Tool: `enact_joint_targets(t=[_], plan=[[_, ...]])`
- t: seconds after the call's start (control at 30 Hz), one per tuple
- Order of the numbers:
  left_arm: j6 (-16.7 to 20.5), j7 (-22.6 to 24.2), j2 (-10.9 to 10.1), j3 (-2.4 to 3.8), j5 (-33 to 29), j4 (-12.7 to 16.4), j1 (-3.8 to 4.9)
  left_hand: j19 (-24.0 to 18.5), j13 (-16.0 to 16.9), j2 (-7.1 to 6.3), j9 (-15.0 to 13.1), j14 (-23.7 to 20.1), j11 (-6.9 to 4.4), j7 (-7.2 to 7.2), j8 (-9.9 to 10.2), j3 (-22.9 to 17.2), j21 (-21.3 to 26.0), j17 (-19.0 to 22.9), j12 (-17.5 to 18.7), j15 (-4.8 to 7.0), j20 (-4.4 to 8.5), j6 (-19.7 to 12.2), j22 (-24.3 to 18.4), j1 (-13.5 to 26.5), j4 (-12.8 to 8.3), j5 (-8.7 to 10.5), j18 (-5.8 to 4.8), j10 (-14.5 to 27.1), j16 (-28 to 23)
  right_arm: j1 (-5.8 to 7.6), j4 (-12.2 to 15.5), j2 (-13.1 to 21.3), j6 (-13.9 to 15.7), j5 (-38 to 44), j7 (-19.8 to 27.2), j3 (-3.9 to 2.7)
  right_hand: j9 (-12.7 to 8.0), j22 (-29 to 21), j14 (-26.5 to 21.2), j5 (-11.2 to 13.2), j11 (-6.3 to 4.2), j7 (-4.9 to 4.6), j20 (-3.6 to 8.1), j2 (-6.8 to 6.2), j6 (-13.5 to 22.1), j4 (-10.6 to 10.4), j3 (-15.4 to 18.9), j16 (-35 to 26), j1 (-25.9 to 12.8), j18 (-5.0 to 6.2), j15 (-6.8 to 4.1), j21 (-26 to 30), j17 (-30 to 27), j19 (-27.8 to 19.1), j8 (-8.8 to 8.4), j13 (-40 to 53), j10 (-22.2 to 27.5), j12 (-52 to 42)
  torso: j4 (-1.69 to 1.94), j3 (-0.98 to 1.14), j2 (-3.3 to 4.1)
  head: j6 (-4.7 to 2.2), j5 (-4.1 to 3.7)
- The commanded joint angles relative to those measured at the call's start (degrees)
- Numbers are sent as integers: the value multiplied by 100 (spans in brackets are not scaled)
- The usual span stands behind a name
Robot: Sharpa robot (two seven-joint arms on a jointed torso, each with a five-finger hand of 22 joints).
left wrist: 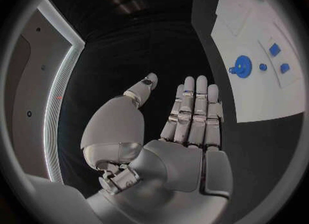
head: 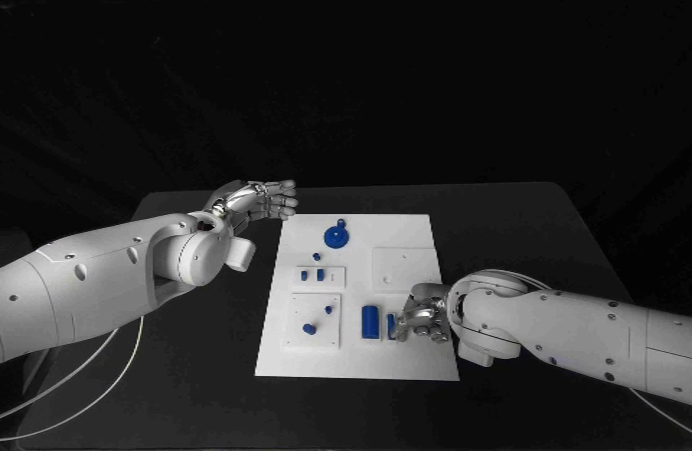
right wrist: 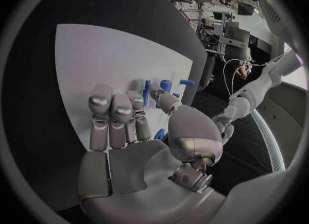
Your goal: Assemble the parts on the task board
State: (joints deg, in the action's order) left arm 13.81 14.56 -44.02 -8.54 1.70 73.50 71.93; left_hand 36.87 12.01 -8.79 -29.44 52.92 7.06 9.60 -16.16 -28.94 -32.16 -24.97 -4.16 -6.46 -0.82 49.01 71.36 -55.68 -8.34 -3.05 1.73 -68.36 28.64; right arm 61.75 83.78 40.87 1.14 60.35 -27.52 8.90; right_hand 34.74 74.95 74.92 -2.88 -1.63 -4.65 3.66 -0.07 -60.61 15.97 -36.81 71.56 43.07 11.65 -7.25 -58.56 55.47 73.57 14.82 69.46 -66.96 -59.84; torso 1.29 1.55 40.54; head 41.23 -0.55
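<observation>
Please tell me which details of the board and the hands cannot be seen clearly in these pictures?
- Whether the right hand holds a blue part: its own fingers cover the contact in the head and right wrist views.
- Shapes of the small parts on the task board: too small, head view.
- The board's near end: cut off in the left wrist view.

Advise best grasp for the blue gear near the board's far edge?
Judgement only: the blue gear lies flat on the task board, so pinch its rim from above. Its small tab points to the far edge; keep fingers off that side. The left hand, open beside the board, is nearer.
</observation>
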Motion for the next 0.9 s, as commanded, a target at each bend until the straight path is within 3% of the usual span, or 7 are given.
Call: enact_joint_targets(t=[0.03,0.37,0.5,0.63,0.83,0.9], plan=[[-79,35,7,4,-2,14,4,-14,-9,0,9,22,-12,13,-27,-14,25,-9,4,-20,-13,-36,8,5,37,19,110,47,-34,-42,-24,-30,-26,243,-69,10,-11,72,-5,7,-4,-1,1,-16,-32,14,-66,-23,-10,335,-34,-6,10,-40,-25,6,-18,18,5,2,-1,4,-5],[-79,35,4,4,-2,8,4,-15,-9,1,10,22,-13,12,-28,-14,27,-15,3,-20,-13,-36,11,1,38,20,110,46,-38,-72,-42,-14,5,248,-64,16,-17,72,-3,6,-5,0,4,-58,-42,4,-215,-20,24,335,-36,-13,15,-31,-29,8,-27,21,0,-1,-1,14,2],[-79,39,9,4,-2,1,4,-15,-9,1,10,22,-13,12,-29,-14,28,-17,3,-20,-13,-36,12,0,38,20,110,46,-39,-72,-28,19,59,233,-5,16,-21,71,-3,7,-1,-4,-4,-131,-42,-22,-223,-22,-35,335,-32,-14,15,-29,-33,8,-28,24,2,1,-1,-1,-1],[-78,42,13,4,-2,-19,4,-15,-9,1,10,22,-13,12,-29,-13,29,-18,3,-21,-13,-36,13,0,39,20,110,46,-41,-71,-7,82,99,84,80,15,-27,69,-2,5,4,-9,-12,-339,-35,-43,-175,-26,-152,335,-27,-15,14,-24,-41,10,-27,27,1,1,-3,-14,-1],[-65,54,20,4,-2,-63,4,-15,-9,0,11,22,-13,13,-29,-12,30,-21,3,-21,-13,-37,14,1,40,20,110,46,-43,-47,57,233,202,-166,286,-10,-40,53,-5,8,17,-25,-4,-832,21,-123,-5,-48,-401,335,-21,8,2,-29,-74,10,8,48,-7,-2,-5,-59,-10],[-56,59,31,4,-2,-85,4,-15,-10,-2,11,22,-12,13,-29,-10,30,-22,4,-21,-14,-38,15,2,41,20,110,46,-44,2,63,278,246,-261,438,-40,-41,49,-8,8,22,-30,0,-894,44,-151,25,-54,-447,335,-18,16,-1,-34,-84,11,22,54,-9,-5,-7,-84,-17]])
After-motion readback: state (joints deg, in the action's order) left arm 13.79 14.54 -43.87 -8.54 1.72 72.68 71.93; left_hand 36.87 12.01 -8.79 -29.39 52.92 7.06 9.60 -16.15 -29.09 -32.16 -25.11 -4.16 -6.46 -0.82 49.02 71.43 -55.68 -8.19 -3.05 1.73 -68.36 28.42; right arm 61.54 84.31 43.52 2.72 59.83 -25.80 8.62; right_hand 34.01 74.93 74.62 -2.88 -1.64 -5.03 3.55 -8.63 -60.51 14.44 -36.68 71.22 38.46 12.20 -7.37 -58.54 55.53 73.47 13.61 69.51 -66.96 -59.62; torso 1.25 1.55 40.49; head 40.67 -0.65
